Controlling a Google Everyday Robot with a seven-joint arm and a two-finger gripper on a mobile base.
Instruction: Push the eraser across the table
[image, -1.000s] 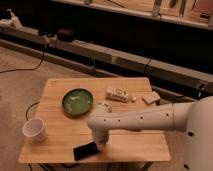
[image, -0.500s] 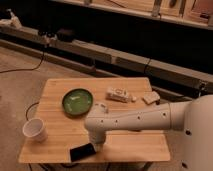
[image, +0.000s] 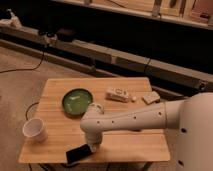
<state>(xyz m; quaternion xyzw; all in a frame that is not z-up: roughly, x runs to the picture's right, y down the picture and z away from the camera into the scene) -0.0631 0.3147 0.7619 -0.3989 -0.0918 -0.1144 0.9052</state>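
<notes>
**Eraser at the table's lower edge, gripper touching it**

Low in the frame, left of centre, the eraser lies flat near the front edge of the table, its long side running slightly uphill toward the right. Right at its right end sits the gripper, at the tip of the white arm that reaches in from the bulky white robot body at the right edge of the frame. The gripper touches the eraser, but the state of its jaws cannot be told.

Toward the middle of the tabletop rests a green bowl, partly overlapped at its lower right by the arm's elbow. A white cup stands upright at the left edge of the table, well apart from the eraser. Near the far edge lie a white box and, further right, a small tan block. Behind the table, a dark bench runs across the upper part of the frame.
</notes>
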